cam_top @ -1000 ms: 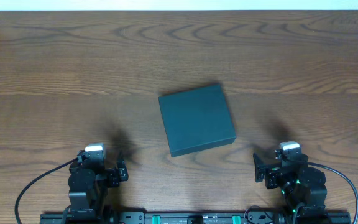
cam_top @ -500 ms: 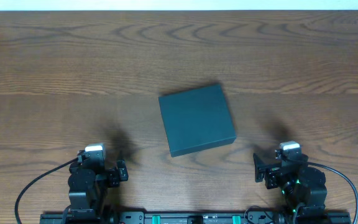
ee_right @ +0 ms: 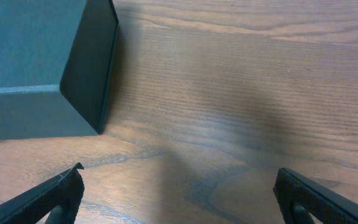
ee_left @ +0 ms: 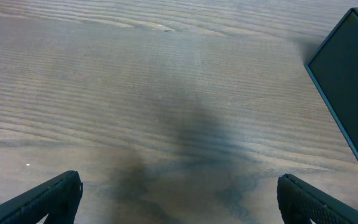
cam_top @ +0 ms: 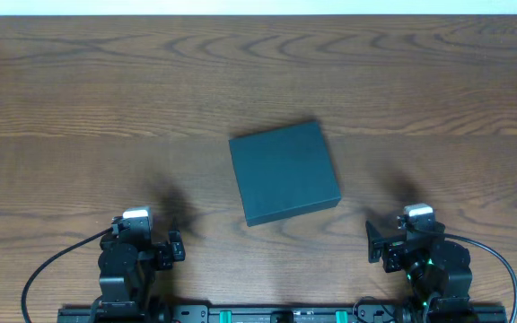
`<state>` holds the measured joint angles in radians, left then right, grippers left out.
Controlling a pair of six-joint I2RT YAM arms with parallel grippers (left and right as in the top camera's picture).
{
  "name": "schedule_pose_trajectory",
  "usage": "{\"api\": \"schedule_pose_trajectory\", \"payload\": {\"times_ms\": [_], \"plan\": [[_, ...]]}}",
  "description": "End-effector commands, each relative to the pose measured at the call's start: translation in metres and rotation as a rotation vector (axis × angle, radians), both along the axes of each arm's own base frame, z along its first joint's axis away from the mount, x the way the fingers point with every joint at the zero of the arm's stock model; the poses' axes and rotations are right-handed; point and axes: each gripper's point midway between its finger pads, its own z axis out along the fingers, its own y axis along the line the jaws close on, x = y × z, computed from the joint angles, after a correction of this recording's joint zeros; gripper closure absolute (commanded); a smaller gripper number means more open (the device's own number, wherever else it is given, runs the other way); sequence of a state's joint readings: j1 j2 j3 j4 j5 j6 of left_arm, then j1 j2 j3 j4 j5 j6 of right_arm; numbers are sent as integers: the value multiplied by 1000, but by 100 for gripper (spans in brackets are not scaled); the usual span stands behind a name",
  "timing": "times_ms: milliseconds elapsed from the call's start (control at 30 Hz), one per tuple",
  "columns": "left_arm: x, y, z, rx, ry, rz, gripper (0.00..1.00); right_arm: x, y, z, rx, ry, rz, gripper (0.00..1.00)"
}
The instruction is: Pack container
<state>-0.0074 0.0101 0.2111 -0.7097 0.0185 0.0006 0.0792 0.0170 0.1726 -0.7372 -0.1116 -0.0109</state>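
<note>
Grippers wait nearest, by the table's front edge: left gripper (ee_left: 179, 200) and right gripper (ee_right: 178, 194) both gape wide, holding nothing. Beyond, between them, the dark teal matte square cardboard container (cam_top: 284, 173) lies closed and slightly skewed on the brown wooden table (cam_top: 79, 108), its corner nearer the right gripper. Bare wood surrounds it.

Only obstacle: central container (cam_top: 284, 173).
</note>
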Motion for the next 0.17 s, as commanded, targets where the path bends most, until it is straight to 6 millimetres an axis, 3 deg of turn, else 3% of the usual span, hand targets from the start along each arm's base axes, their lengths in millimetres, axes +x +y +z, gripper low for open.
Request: {"api": "schedule_pose_trajectory", "payload": {"times_ms": [0,133], "plan": [[0,2,1,12,-7,9,2,1,-3,-2,7,0,-23,1],[0,2,1,12,-7,9,1,1,-3,-2,7,-1,-23,1]]}}
